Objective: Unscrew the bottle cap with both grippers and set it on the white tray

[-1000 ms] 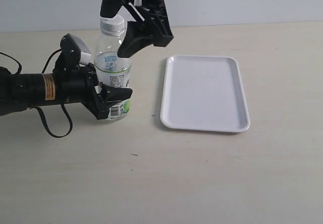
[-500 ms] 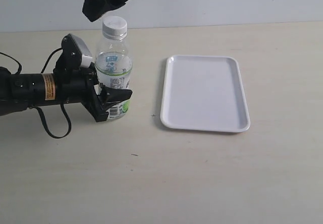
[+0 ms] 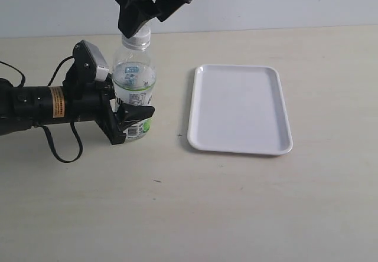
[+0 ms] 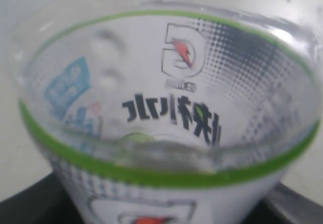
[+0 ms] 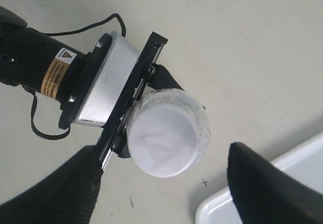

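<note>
A clear bottle (image 3: 133, 85) stands upright on a pale table (image 3: 236, 215). The left gripper (image 3: 129, 105) clamps it low on the body, its black jaws pressing the label from either side. The left arm (image 3: 35, 102), black with an orange label, lies almost level with the table and reaches in from the left of the exterior view. A black cable (image 3: 59, 147) loops below it. In the left wrist view the bottle fills the picture, its green-edged label and dark lettering close to the lens. The gripper's dark fingers (image 4: 30, 206) just show at the corners.

The white cap (image 5: 166, 133) sits on the bottle's neck. The right gripper (image 5: 166, 158) hangs straight above it, spread wide. In the right wrist view its two black fingers stand one on each side of the cap. Table shows between each finger and the cap, so nothing is gripped. In the exterior view the gripper's body hides the upper part of the cap.

The white tray (image 3: 239, 108) lies flat on the table to the right of the bottle, near it but apart.
</note>
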You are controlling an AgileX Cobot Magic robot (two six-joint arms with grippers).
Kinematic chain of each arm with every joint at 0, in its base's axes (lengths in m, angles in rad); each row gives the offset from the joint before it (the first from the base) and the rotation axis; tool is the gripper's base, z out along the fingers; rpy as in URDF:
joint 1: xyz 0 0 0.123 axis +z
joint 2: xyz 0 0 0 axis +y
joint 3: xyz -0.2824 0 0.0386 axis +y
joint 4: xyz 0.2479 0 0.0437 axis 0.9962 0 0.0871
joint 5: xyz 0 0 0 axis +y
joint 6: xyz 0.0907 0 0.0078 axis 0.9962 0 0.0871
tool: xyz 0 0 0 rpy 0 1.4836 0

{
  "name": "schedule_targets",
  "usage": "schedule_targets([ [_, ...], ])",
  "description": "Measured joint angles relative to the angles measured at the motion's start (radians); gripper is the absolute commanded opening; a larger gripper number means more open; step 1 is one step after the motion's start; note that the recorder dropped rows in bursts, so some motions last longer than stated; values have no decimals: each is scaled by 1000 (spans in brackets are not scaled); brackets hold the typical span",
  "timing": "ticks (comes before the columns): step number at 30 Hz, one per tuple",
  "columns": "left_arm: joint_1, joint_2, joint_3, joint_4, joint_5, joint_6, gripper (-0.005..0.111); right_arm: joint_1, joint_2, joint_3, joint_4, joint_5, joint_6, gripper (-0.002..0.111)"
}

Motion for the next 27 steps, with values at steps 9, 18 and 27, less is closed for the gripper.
schedule_targets([
  [9, 0, 0, 0, 11, 0, 22, 0, 0, 23, 0, 16, -6, -14, 67],
  [18, 0, 0, 0, 13, 2, 22, 0, 2, 29, 0, 22, -17, -52, 67],
  [27, 0, 0, 0, 13, 2, 22, 0, 10, 57, 0, 21, -18, -68, 59],
])
